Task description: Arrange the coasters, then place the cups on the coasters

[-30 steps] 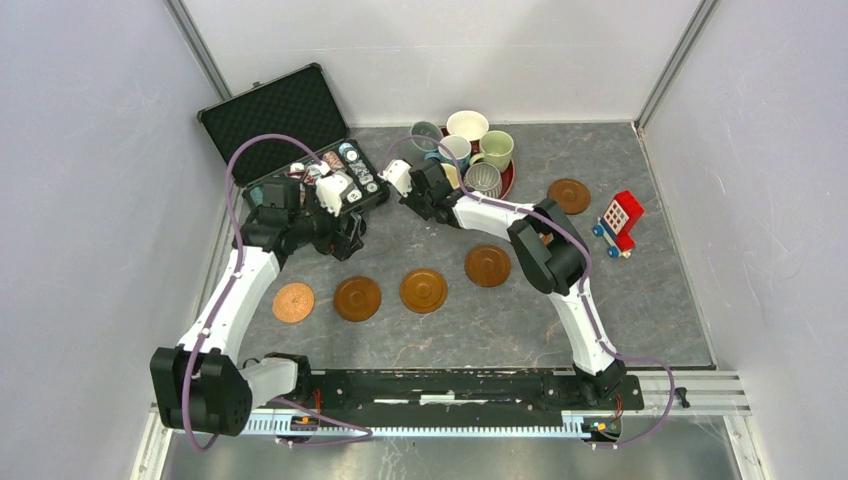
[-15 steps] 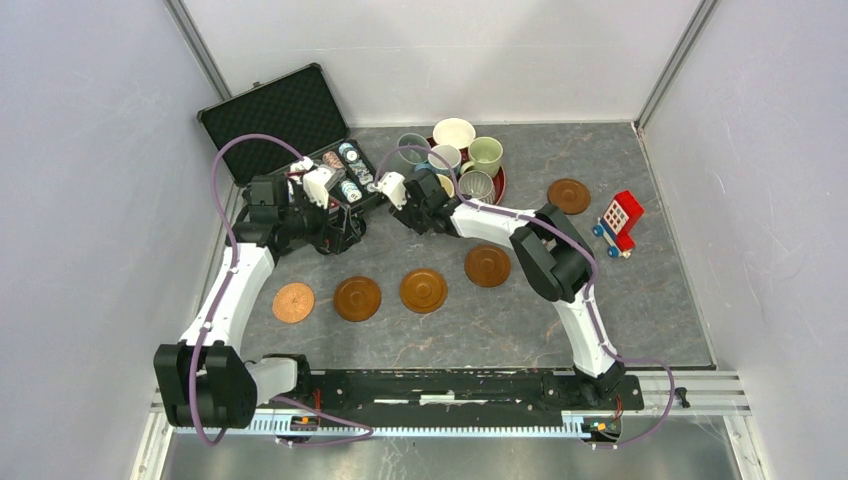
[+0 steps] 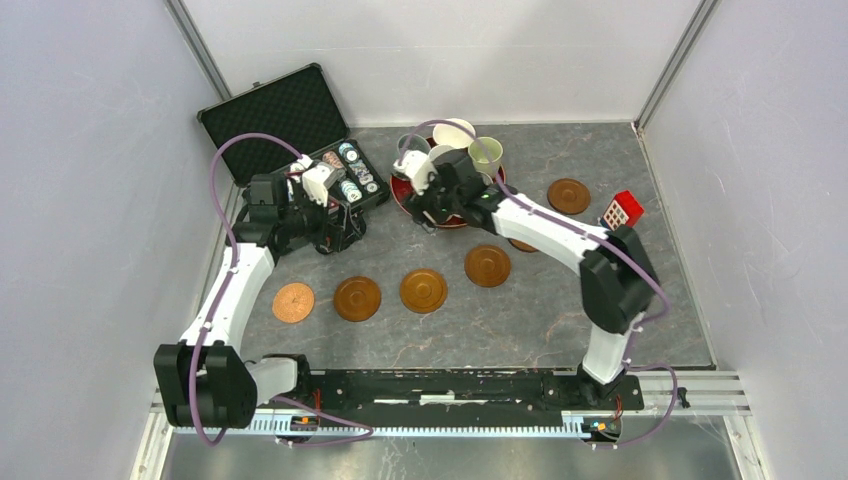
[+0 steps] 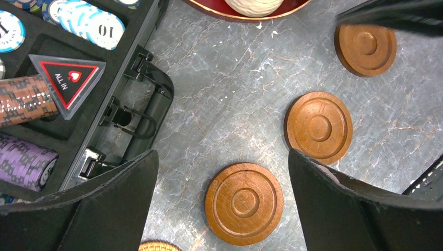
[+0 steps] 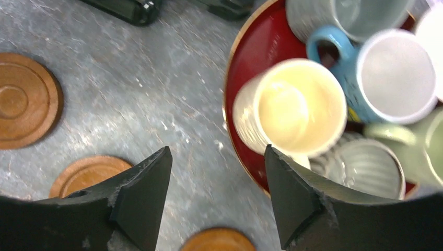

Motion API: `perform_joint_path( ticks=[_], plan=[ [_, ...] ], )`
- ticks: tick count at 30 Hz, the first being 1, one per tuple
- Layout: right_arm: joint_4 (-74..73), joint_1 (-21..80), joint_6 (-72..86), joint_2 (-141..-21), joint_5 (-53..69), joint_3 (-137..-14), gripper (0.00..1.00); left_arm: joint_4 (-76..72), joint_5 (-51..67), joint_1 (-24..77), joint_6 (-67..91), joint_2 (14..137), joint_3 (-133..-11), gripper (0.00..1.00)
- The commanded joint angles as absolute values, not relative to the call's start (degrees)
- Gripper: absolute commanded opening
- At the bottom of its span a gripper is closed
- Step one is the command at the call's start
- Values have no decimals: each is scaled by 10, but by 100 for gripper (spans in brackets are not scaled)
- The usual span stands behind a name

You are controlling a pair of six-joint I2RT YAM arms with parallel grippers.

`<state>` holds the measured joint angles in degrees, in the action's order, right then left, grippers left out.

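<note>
Four coasters lie in a row: a lighter copper one, then brown ones. Another coaster lies at the back right, and one peeks from under the right arm. The cups crowd the red tray: a cream-yellow cup, a light blue cup, a grey cup, a ribbed cup and a pale green cup. My right gripper is open and empty over the tray's left edge, beside the cream-yellow cup. My left gripper is open and empty by the front edge of the poker chip case.
An open black case of poker chips stands at the back left, close to my left gripper. A red and white cube sits at the right, near the far coaster. Walls close in the grey marbled table on three sides.
</note>
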<state>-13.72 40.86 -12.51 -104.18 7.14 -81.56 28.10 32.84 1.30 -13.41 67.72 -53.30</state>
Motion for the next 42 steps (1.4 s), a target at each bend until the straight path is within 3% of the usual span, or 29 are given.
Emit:
perform_joint_path(
  ticks=[1,10,12,23,37,42],
  plan=[
    [-149,349,-92,-979,88,-741,74,298,296,11,-104,664,-569,100],
    [-97,306,-77,-868,4,-637,98,321,146,11,-56,606,-579,100],
    [-81,304,-63,-852,-33,-627,98,293,136,11,-53,581,-551,100],
    [-166,300,-15,-950,14,-708,98,313,116,10,-32,605,-569,100],
    [-115,292,29,-1048,-49,-752,98,297,101,10,-31,592,-555,100],
    [-120,273,35,-1072,-35,-767,91,301,103,10,-32,588,-557,100]
  ],
)
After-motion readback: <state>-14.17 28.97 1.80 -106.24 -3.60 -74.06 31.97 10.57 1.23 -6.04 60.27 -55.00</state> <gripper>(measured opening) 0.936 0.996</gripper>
